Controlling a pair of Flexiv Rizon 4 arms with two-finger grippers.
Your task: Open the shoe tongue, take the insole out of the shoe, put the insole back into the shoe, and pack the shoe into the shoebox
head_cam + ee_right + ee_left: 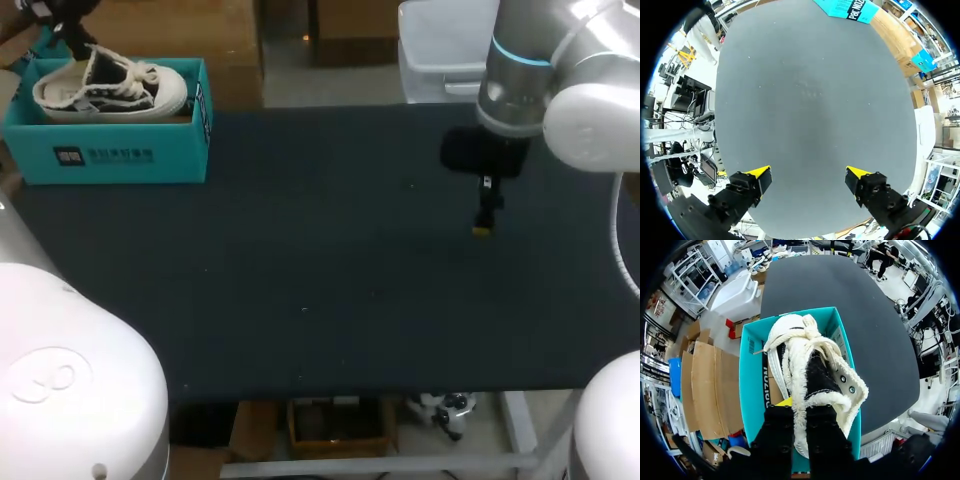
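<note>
1. Locate the shoe [110, 88]. It lies inside the teal shoebox [130, 155] at the far left corner of the table [320, 290], laces uppermost.
2. Note the shoe's long axis. It runs along the box's long side, with the heel at the outer end under your left arm and the toe pointing toward the table's middle.
3. Check the left gripper [801, 407]. Its fingers stand close together and pinch the fleecy collar on the shoe's far side. One yellow tip shows just outside the collar; the fleece hides the other. From this wrist, the shoe extends straight ahead of the fingers.
4. Check the right gripper [808, 177]. Its fingers are spread wide and hold nothing. It hangs above bare table, well apart from the box.
5. Treat the left arm as the working arm, since it is the nearer one. Packing looks nearly complete.
6. Expect the next move to be a release and a lift clear of the collar. Whether the heel sits fully below the box rim cannot be told.
</note>
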